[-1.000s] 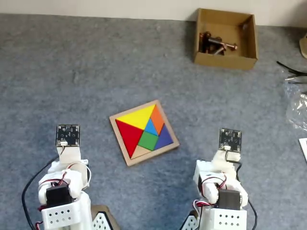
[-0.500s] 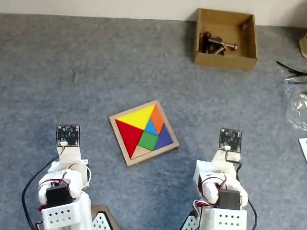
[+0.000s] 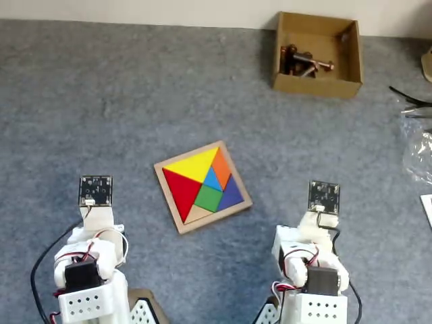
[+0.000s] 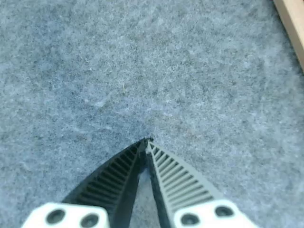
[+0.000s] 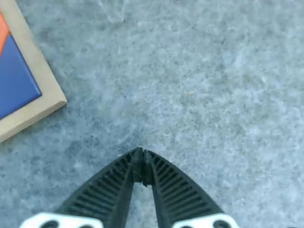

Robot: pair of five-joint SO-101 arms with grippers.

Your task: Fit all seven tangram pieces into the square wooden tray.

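The square wooden tray (image 3: 170,202) lies turned at an angle in the middle of the grey carpet, with yellow, red, orange, light blue, green, dark blue and tan tangram pieces lying flat inside it. Its rim (image 4: 290,22) edges the left wrist view, and a corner with the dark blue piece (image 5: 14,80) shows in the right wrist view. My left gripper (image 4: 146,141) is shut over bare carpet, left of the tray. My right gripper (image 5: 141,153) is shut over bare carpet, right of the tray. Both arms sit folded at the near edge.
A cardboard box (image 3: 317,54) holding metal parts stands at the back right. Black cables and a clear plastic bag (image 3: 420,152) lie at the right edge. Open carpet surrounds the tray on all sides.
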